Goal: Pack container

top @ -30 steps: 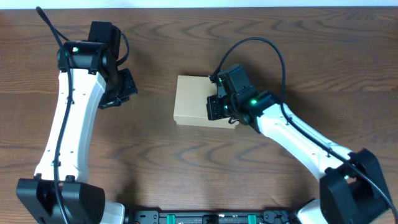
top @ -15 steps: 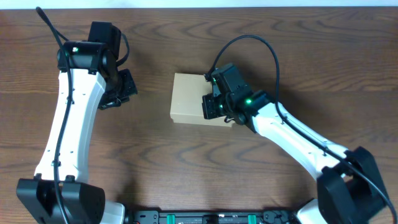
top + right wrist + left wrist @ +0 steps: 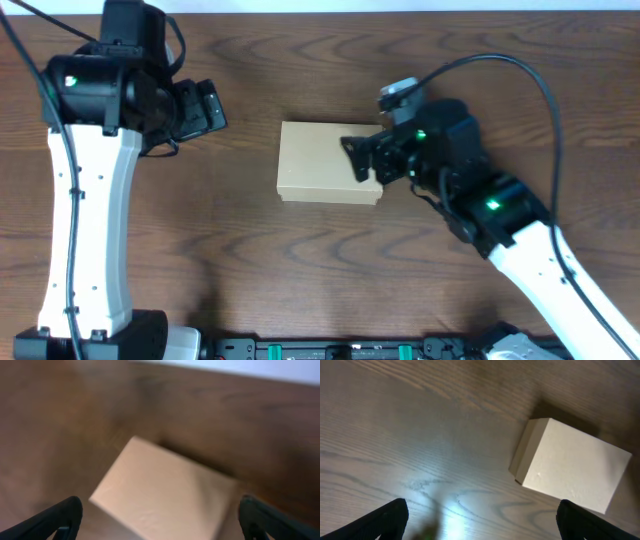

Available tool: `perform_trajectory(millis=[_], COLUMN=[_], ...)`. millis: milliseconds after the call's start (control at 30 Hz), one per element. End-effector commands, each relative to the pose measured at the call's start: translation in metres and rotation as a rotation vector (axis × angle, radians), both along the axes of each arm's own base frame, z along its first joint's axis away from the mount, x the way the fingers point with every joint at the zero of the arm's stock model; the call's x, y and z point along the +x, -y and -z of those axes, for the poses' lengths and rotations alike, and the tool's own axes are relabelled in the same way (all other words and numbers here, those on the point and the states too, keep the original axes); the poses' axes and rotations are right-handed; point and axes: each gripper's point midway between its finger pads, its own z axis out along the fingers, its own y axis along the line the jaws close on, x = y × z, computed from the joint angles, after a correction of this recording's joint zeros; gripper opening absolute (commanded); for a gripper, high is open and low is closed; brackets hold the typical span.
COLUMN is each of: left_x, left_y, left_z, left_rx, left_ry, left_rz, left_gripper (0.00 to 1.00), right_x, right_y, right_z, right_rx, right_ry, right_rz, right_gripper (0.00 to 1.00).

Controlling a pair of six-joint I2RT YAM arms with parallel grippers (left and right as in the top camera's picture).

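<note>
Right pincer, black fingers spread wide, hangs over the 3 o'clock edge of the container. This is a plain matte tan cardboard box, flat-topped and sharp-cornered, lying mid-surface. Left pincer, likewise spread, sits toward 10 o'clock, well apart. The dark wood-grain surface surrounds the box's other edges.

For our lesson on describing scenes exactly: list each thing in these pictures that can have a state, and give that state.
Small light-tan rectangular cardboard box: lid shut, lying flat on the dark brown wooden table, gripped by nothing.
Left pincer: open, empty, off to one side of the box.
Right pincer: open, empty, above one edge of the box.
</note>
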Motion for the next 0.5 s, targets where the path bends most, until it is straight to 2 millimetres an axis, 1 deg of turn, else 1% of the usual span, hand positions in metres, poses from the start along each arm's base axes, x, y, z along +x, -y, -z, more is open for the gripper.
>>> perform_trajectory(millis=[0,67,100,200,267,300,367,467], left_x=[-0.010,-0.013,-0.014,-0.021,-0.029,-0.035,-0.055,-0.084], left_y=[0.008,0.020,0.023,0.018,0.012,0.009,0.001,-0.009], left_z=[-0.008,-0.012,-0.016,-0.035,-0.053,-0.059,-0.065,-0.060], left_rx=[-0.036,-0.071,-0.072,-0.035,-0.024,-0.020,-0.004,0.012], left_ry=[-0.011,0.011,0.030,0.118,0.206,0.239,0.285,0.321], left_rz=[0.048,0.181,0.221,0.261,0.257,0.248,0.238,0.214], left_gripper=[0.96,0.95,0.96,0.95,0.95,0.95,0.95,0.96], right_x=[0.003,-0.003,-0.008,-0.028,-0.046,-0.055,-0.072,-0.095], right_y=[0.030,0.040,0.044,0.054,0.063,0.068,0.076,0.087], right_z=[-0.015,-0.021,-0.023,-0.029,-0.030,-0.030,-0.031,-0.031], right_rx=[-0.040,-0.051,-0.071,-0.143,-0.173,-0.182,-0.181,-0.168], right_ry=[0.053,0.063,0.073,0.105,0.114,0.121,0.148,0.203], right_rz=[0.111,0.116,0.106,0.056,0.035,0.028,0.023,0.021], right_gripper=[0.99,0.99,0.99,0.99,0.99,0.99,0.99,0.99])
